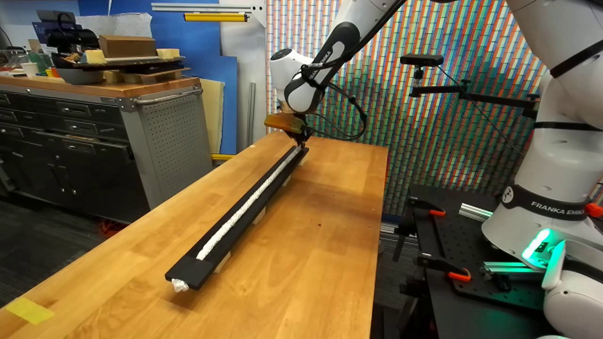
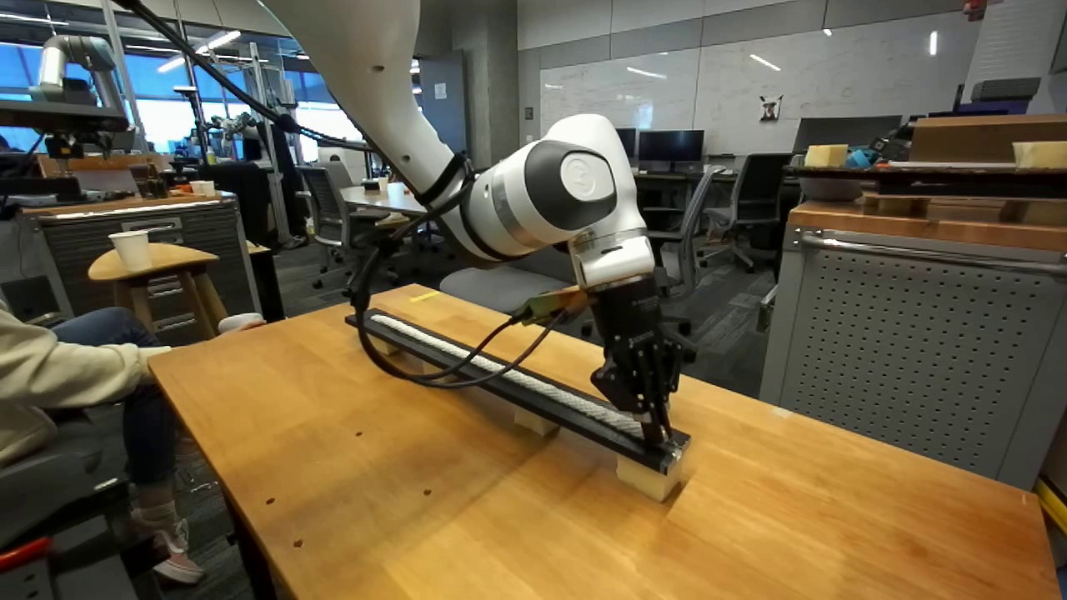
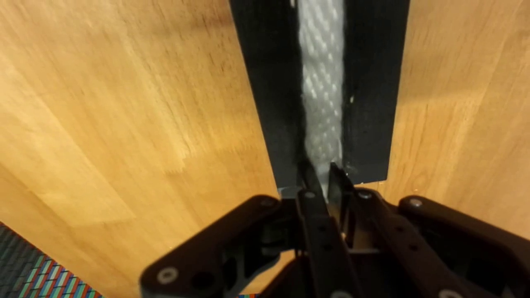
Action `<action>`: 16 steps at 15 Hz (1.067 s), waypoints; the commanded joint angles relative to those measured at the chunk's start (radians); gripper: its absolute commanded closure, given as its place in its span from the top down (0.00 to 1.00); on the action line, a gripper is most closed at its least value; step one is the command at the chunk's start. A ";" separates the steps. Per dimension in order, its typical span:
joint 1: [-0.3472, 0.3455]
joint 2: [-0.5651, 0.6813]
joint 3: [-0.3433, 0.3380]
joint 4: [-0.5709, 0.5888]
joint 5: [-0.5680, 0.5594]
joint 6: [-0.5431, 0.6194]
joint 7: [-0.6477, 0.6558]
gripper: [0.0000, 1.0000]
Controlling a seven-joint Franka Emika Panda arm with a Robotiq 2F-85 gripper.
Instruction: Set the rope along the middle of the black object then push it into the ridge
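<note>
Lying along the middle of the black bar [image 3: 271, 82], the white rope [image 3: 323, 82] runs from the top edge of the wrist view down to the pincer [image 3: 319, 166], at the bar's end. The jaws stand close together with a narrow strip of rope between; whether they clamp it cannot be told. In an exterior view, the rope's long axis leads from the pincer, upper centre, to lower left, above the desk [image 1: 330, 263]; pressing into the ridge, hidden beneath, should probably follow that line.
</note>
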 commanded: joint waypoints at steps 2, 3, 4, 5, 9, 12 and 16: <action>-0.013 0.031 0.003 0.053 0.033 -0.012 -0.020 0.03; -0.016 0.032 0.006 0.055 0.038 -0.018 -0.023 0.03; -0.015 0.033 0.005 0.055 0.039 -0.019 -0.023 0.03; -0.015 0.033 0.006 0.055 0.041 -0.019 -0.023 0.03; -0.013 0.036 0.001 0.059 0.035 -0.013 -0.020 0.03; -0.012 0.036 0.000 0.060 0.034 -0.011 -0.021 0.36; -0.011 0.032 -0.003 0.052 0.029 0.004 -0.016 0.66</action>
